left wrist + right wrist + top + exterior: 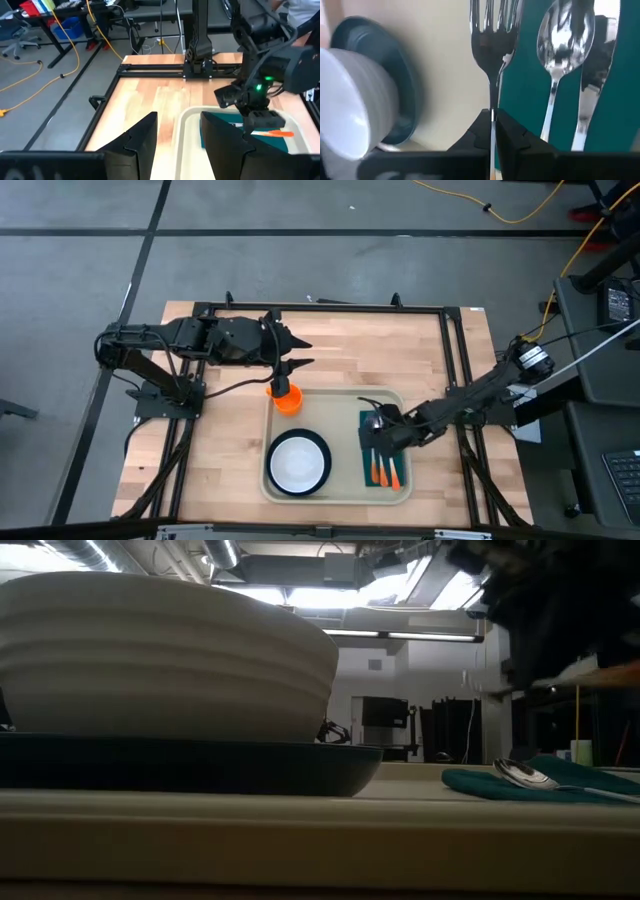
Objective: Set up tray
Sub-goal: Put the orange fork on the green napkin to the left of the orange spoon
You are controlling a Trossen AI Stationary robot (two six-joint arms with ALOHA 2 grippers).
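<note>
The beige tray [340, 408] lies on the wooden table. On it stand a dark teal plate [275, 480] bearing a white bowl [298, 463], an orange cup [287, 398] in its far left corner, and a teal napkin [385, 442] on its right side. A spoon [564, 45] and a knife [600, 80] lie on the napkin. My right gripper [378, 423] hovers over the napkin's left edge, shut on a fork [492, 30] with an orange handle. My left gripper [303, 352] hangs open above the table, just beyond the cup, with nothing between its fingers. My right gripper pinches the fork's thin metal neck [492, 107], below the tines, between its two fingers. The fingers slant down from the table's right side. The tines stick out past the fingertips, and the orange handle [277, 133] shows raised above the napkin.
Black frame rails [330, 308] run along the table's far and side edges. Bare wood [370, 350] lies beyond the tray's far rim. The bowl on its plate [160, 660] fills the tray's near left part.
</note>
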